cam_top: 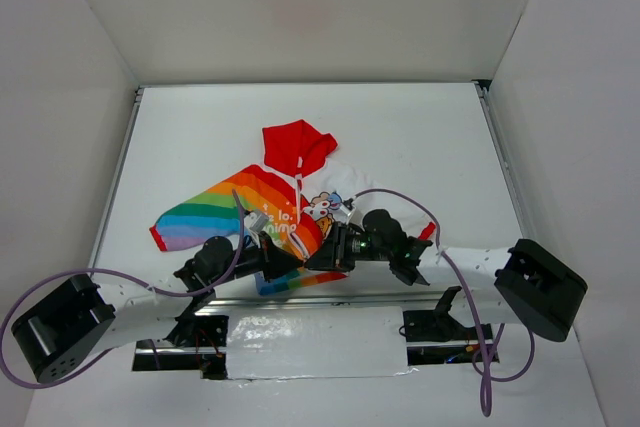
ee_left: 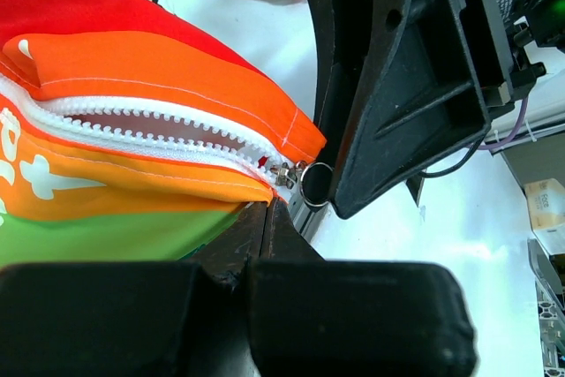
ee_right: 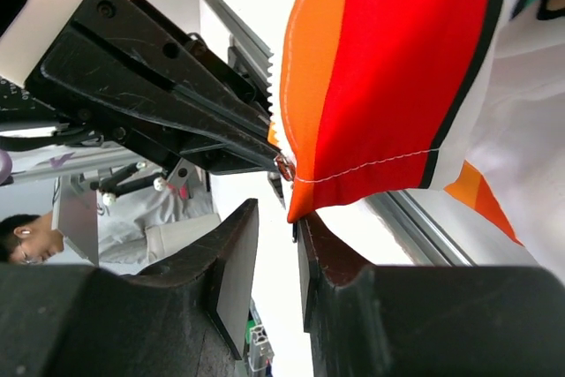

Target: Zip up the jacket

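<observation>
Running toward frame upper left from the slider (ee_left: 284, 174), the jacket's (ee_left: 132, 50) zipper (ee_left: 150, 121) is pinned by the clamped left gripper (ee_left: 267, 214), beside the parted right gripper (ee_right: 278, 218).

The jacket (cam_top: 280, 212) has a red hood (cam_top: 297, 147). One half is striped red, orange, yellow, green, blue and violet with white lettering; the other is white with cartoon animals. Its zipper (ee_left: 150, 125) is white. The counter (cam_top: 420, 137) is white, the fingers (ee_right: 234, 262) black, the cables (cam_top: 486, 387) purple.
</observation>
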Motion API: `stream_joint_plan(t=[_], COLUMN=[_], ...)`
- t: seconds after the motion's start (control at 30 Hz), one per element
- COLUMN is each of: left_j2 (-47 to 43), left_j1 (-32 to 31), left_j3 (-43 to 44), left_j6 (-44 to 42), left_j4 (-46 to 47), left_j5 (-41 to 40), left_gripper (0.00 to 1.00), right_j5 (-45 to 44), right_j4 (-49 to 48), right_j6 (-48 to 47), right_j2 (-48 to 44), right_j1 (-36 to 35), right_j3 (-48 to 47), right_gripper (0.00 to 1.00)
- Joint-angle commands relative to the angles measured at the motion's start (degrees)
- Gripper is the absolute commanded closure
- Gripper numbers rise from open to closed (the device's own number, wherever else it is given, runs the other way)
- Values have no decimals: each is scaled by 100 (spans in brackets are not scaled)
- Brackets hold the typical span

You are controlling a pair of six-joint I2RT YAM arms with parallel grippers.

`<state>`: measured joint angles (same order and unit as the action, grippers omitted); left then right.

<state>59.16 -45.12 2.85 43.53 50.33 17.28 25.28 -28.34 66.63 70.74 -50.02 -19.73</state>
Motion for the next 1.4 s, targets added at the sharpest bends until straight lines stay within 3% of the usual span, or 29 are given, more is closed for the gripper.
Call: stream_joint_plan(t=[0.0,0.43,0.97,1.03,1.37], left_j2=[8,8,43,26,61], left_j1=[-49,-49,-49,-49,-49], left_j3=[31,31,49,58,93], left_j6=[-160,-152,-117,-117,-99], left_j4=[241,259,329,320,346], left_j5=[215,197,215,188,215], left_gripper=[100,100,100,100,100], right_j5=[-190,-234,-287,-278,-287], right_j4=[-128,-163,-295,-321,-577], right_j6=[17,122,210,201,316], right_j2=[-148,-227,-219,-157,-131], right_j1=[-34,-131,-219,-245,-307], right_j3=[48,118,259,259,356], right_gripper=[67,71,63,57,62])
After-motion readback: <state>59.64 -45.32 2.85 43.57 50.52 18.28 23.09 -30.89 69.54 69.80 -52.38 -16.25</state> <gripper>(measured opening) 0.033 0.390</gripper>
